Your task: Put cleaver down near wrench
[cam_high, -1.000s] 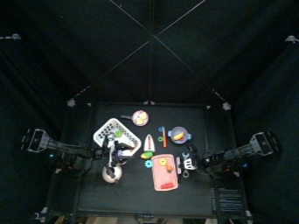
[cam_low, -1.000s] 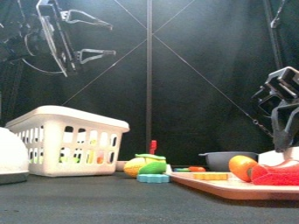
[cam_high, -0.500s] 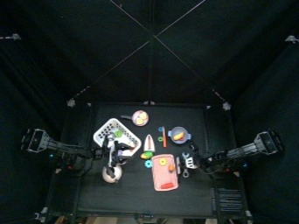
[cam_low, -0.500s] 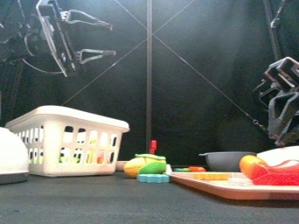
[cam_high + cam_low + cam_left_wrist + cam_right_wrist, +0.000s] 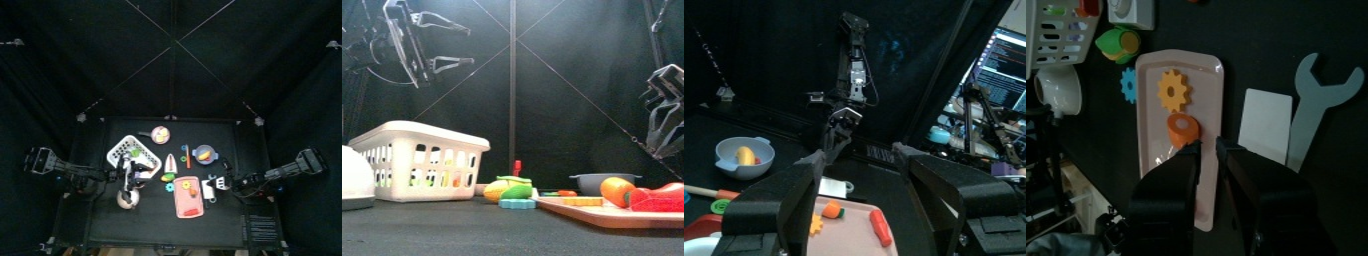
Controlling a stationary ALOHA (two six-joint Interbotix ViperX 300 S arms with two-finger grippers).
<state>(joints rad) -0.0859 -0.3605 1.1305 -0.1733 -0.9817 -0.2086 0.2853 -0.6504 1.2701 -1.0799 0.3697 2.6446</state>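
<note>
Black curtains are seen all round the desk (image 5: 227,140). Near its front edge the pink tray (image 5: 1180,120) is laid flat, with small pieces resting on it; the wrench (image 5: 1323,100) is laid just beside it, toward the right edge, a white card between them. The right claw (image 5: 1211,165) is held near the tray, parted, gripping nothing. The left claw (image 5: 855,185) is raised at the left, open and empty.

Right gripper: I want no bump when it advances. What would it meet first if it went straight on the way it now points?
Probably the pink tray's edge, beside the small orange piece lying on it. The right gripper aims down at that edge, though depth is unclear.
</note>
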